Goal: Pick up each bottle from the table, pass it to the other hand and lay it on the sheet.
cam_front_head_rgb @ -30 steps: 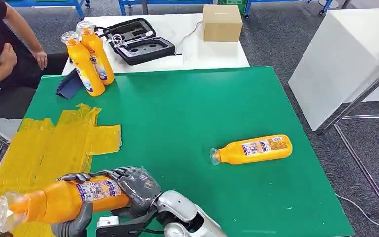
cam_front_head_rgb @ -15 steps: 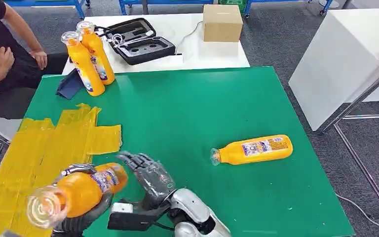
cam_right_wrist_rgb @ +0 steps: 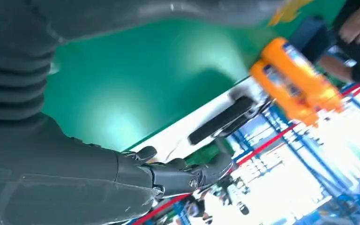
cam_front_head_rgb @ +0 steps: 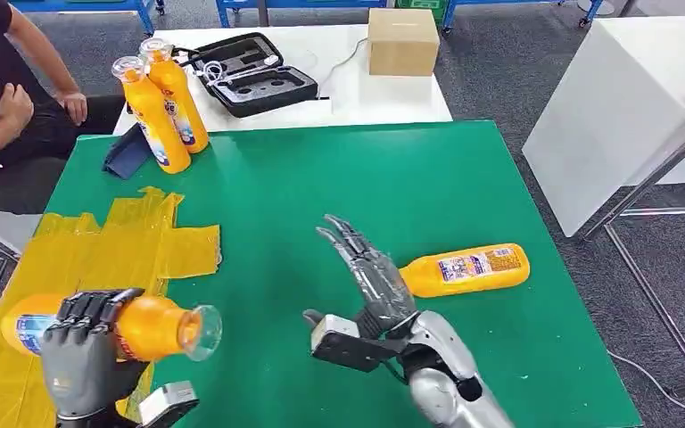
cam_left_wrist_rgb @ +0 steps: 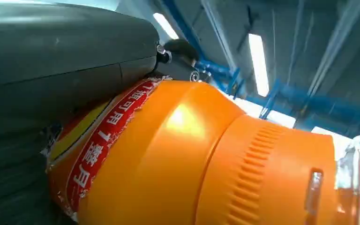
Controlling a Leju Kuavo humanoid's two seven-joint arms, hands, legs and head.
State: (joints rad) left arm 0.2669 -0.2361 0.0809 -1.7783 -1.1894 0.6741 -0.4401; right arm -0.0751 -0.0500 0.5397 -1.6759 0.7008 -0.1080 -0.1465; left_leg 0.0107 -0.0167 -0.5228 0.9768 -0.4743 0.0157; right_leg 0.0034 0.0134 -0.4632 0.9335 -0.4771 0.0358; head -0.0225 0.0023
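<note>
Handover done: a second ago both hands gripped the bottle low over the near edge of the table (cam_front_head_rgb: 339,187); half a second ago the right hand had already let go of it; now the left hand (cam_front_head_rgb: 85,352) alone grips the held bottle (cam_front_head_rgb: 156,328), fingers (cam_front_head_rgb: 98,308) clamped round its body, clear cap pointing toward the middle of the green top. The bottle hangs above the near end of the yellow sheet (cam_front_head_rgb: 89,259), not yet laid down. The right hand has let go and drawn off to the right, fingers apart and stretched out, holding nothing, its tips close by the cap end of the lying bottle (cam_front_head_rgb: 464,269). My reading: the pass for this bottle is complete, what remains is lowering it flat onto the sheet; the right hand looks placed to go for the lying one next. Count: four orange bottles in all. One in the left hand, one on its side on the green top, two standing bottles (cam_front_head_rgb: 162,102) at the far left corner, touching each other. One yellow sheet, nothing on it yet. One open black case (cam_front_head_rgb: 250,76), one cardboard box (cam_front_head_rgb: 401,40) on the white table behind. One person (cam_front_head_rgb: 4,107) seated at far left.
</note>
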